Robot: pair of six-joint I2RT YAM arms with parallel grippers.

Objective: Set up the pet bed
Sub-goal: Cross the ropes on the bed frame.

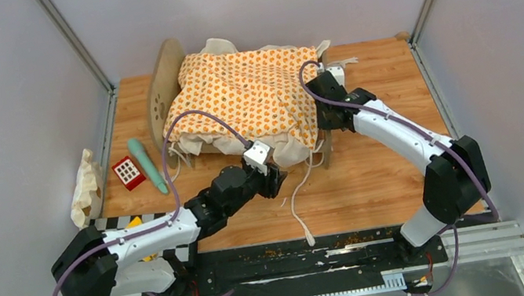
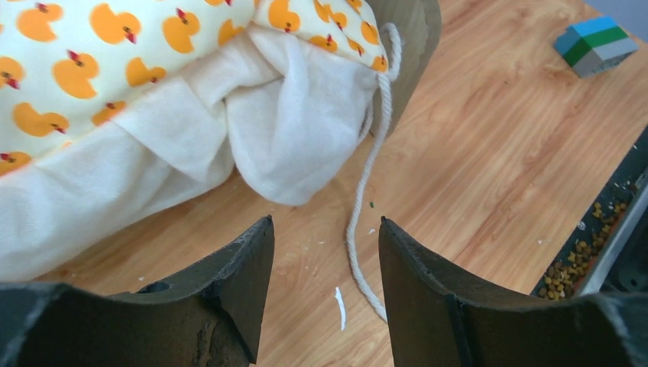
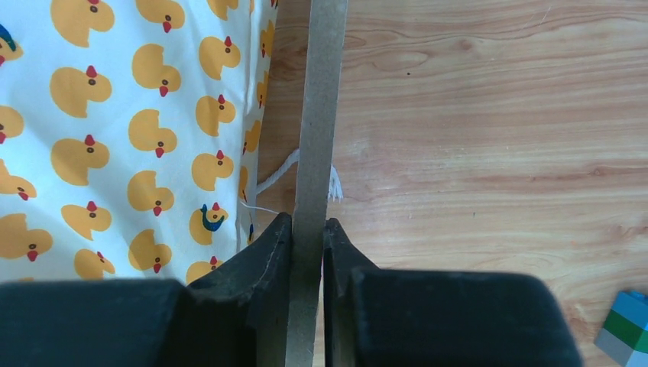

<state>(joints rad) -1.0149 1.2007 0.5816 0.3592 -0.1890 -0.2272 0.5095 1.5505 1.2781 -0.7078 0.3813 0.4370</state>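
1. Grey panel walls close in a wooden surface. The arm bases stand at its 6 o'clock edge.
2. The pet bed sits from the centre toward 12 o'clock. It is mostly buried under a duck-print cushion. One rounded end board shows at the bed's 9 o'clock side. The other, at 3 o'clock, is seen edge-on.
3. The thin board frame looks stiff and light, so it would probably slide or tip on the smooth wood if pushed from one end. The top edges of the end boards look like the firmest places to hold. The cushion is soft and limp and will likely sag and drag. Its cream border or a corner is the place to pinch.
4. The right tool is clamped on the thin edge of the 3 o'clock end board, one finger on each face.
5. The left tool has its jaws apart and holds nothing. It hovers over bare wood at the cushion's 6 o'clock corner, where a white cord trails down.
6. At the surface's 9 o'clock lie a teal stick, a red block and a crumpled cream cloth.
7. A striped block lies apart from the bed. Crumbs dot the black rail at 6 o'clock.
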